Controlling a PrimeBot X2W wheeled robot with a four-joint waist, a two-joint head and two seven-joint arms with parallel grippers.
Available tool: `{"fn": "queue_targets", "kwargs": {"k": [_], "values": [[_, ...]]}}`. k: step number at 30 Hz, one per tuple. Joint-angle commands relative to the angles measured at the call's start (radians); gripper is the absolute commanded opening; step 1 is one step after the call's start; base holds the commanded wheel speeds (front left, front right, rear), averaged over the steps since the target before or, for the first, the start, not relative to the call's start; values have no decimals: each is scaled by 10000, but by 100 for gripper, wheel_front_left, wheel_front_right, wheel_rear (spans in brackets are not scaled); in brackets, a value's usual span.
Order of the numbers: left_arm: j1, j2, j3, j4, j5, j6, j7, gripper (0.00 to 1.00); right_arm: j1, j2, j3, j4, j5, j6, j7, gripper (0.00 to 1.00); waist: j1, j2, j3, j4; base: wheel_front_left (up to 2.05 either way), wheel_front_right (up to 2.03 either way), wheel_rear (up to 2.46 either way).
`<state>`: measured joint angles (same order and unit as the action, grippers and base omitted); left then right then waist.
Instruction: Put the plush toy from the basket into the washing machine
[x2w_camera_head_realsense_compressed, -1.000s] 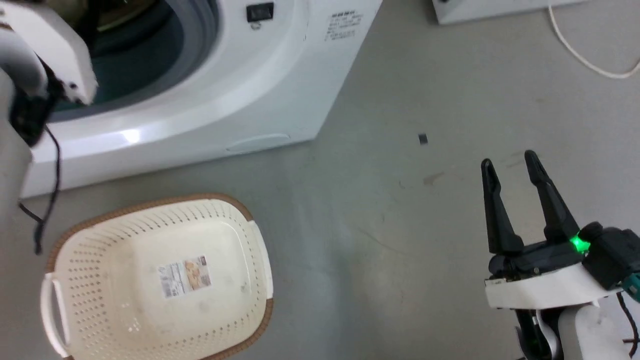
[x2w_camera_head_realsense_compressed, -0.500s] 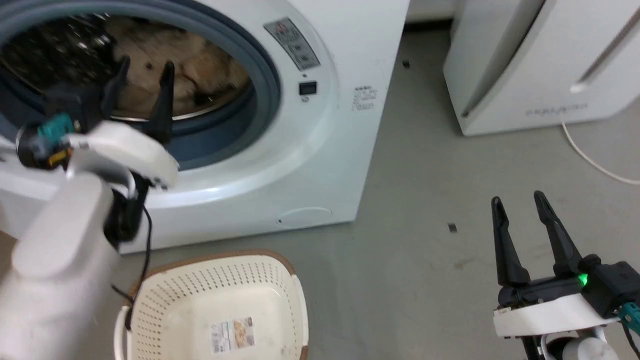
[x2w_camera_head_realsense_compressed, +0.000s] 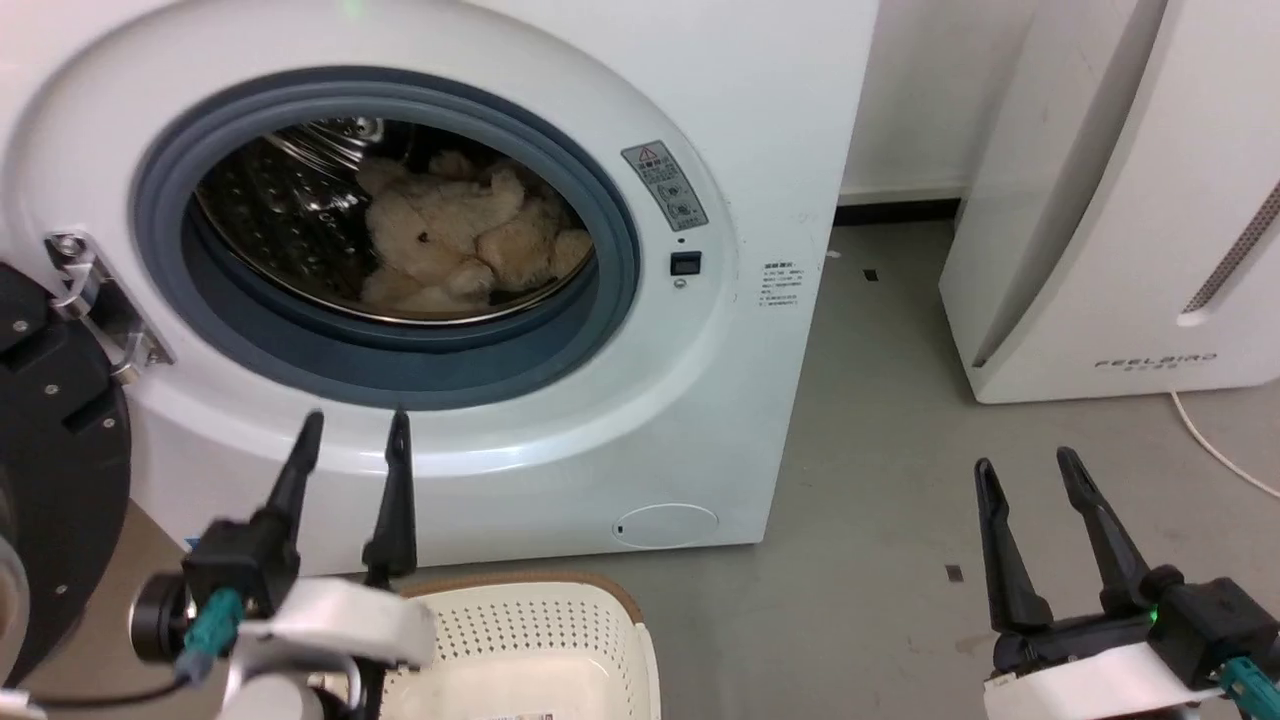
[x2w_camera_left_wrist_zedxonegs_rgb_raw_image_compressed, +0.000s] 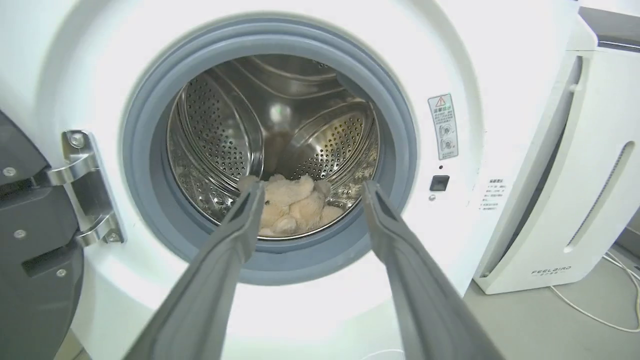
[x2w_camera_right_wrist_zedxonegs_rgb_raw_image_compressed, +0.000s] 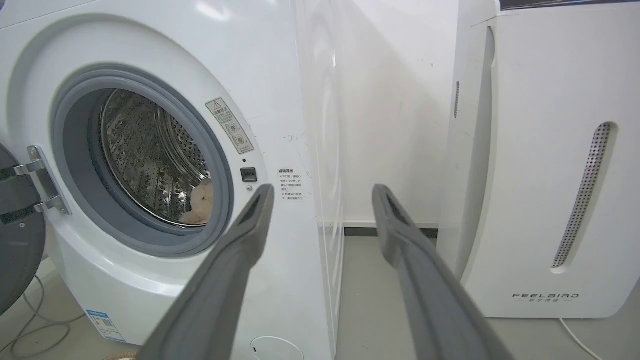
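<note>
**Grippers empty, plush toy (x2w_camera_head_realsense_compressed: 450, 240) lying in the drum (x2w_camera_head_realsense_compressed: 280, 210)**

The left gripper (x2w_camera_head_realsense_compressed: 356, 416) hangs in front of the washing machine (x2w_camera_head_realsense_compressed: 760, 150), below the porthole. Its two dark fingers are spread moderately wide and hold nothing. In the left wrist view they frame the toy from outside the opening, well apart from it. The right gripper (x2w_camera_head_realsense_compressed: 1024, 460) hovers over the bare grey floor (x2w_camera_head_realsense_compressed: 880, 450) at the lower right, likewise parted and empty.

Just beneath the left gripper is the basket (x2w_camera_head_realsense_compressed: 520, 620), whose visible perforated wall and rim hold no toy. The cream bear rests on the bottom of the steel drum, behind the grey door seal (x2w_camera_head_realsense_compressed: 400, 375) and towards its right side. The black door (x2w_camera_head_realsense_compressed: 50, 450) stands swung open on its metal hinge (x2w_camera_head_realsense_compressed: 100, 300).

By my judgement the placing step is done and the task is as good as finished. The next move calls for little more than drawing the left arm clear of the porthole without catching the basket rim. The task asks nothing about shutting the door.

As for writing, the neighbouring white appliance (x2w_camera_head_realsense_compressed: 1080, 200) reads FEELBIRD low on its front. The warning sticker (x2w_camera_head_realsense_compressed: 665, 185) beside the seal shows a red triangle and small pictograms, its text too fine to read. A block of small print (x2w_camera_head_realsense_compressed: 778, 285) further right is equally illegible, as is a blue label (x2w_camera_right_wrist_zedxonegs_rgb_raw_image_compressed: 102, 320) low on the washer in the right wrist view.
</note>
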<state>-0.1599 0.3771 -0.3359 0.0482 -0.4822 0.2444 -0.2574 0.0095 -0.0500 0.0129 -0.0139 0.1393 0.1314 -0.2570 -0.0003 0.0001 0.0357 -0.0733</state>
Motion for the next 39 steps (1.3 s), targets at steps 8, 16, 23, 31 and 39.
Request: {"fn": "queue_targets", "kwargs": {"k": [8,16,23,31,39], "values": [[1628,-701,715,-373,471,-321,-43,100,356,-2,133,56,64,-7,-47,100,3,-1,-288,45,0,0,0],[2599,-1337,1235,-257,1231,-790,-43,100,600,-2,158,127,124,-7,-47,100,3,-1,-413,153,0,0,0],[2734,-1751,1573,-198,1537,-1037,19,0,523,0,191,150,102,2,9,0,3,-1,-443,236,0,0,0],[2683,-1816,1646,-210,1678,-1098,129,0,496,0,181,149,37,2,125,0,3,-1,-440,260,0,0,0],[2610,-1913,1761,-228,1889,-1188,293,0,456,0,160,148,-59,1,289,0,3,-1,-435,292,0,0,0]]}}
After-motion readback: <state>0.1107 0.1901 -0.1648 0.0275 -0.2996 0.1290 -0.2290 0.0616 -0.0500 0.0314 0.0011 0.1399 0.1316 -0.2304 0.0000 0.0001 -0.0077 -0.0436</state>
